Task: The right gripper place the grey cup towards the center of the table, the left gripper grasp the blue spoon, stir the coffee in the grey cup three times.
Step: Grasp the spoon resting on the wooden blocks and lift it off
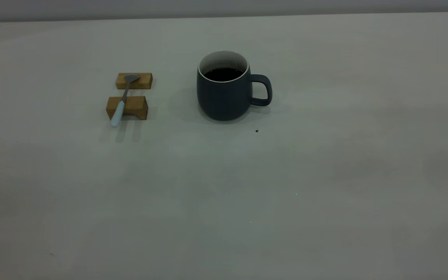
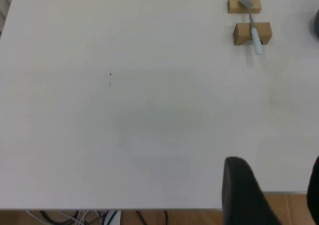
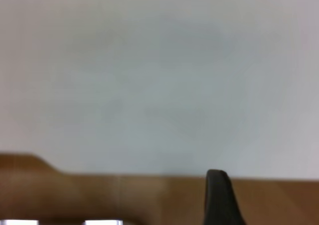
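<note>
exterior view: grey cup (image 1: 224,95) full of coffee (image 1: 223,74), blue spoon (image 1: 121,102) across 2 wooden blocks (image 1: 127,107). both grippers off-table, left part open, right open. risk: bumping the cup, spilling; spoon rolling off.

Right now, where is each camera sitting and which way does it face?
Exterior: outside the rig, angled down at the table; grey cup and blue spoon on two wooden blocks; no arm visible.
Left wrist: above the table's edge, looking across it; left hand in view, finger dark.
Right wrist: at the table's edge, bare surface; one right hand finger.
Shared: spoon, blocks, exterior and left wrist.
</note>
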{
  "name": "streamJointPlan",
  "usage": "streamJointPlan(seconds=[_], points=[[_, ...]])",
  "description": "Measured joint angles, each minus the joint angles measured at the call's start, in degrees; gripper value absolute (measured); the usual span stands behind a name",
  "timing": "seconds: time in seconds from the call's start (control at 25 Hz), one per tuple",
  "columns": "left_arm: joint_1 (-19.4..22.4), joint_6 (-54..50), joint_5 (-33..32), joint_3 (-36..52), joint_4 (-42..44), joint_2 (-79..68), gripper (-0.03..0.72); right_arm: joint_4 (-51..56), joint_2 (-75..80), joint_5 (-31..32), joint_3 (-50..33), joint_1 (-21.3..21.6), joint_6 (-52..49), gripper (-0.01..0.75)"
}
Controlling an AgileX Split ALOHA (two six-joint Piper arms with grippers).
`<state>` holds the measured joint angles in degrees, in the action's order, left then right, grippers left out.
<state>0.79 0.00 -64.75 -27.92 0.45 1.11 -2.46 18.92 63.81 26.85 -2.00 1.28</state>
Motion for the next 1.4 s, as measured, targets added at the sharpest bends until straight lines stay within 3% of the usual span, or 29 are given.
streamJointPlan(seconds=[0.44, 1.4], points=[[0.0, 0.0, 0.0, 0.0, 0.0, 0.0, 0.394, -0.18, -17.16, 0.53, 0.0, 0.18, -0.54, 0.511], [0.0, 0.0, 0.0, 0.0, 0.0, 0.0, 0.394, -0.24, -17.75, 0.72, 0.0, 0.18, -0.64, 0.511]])
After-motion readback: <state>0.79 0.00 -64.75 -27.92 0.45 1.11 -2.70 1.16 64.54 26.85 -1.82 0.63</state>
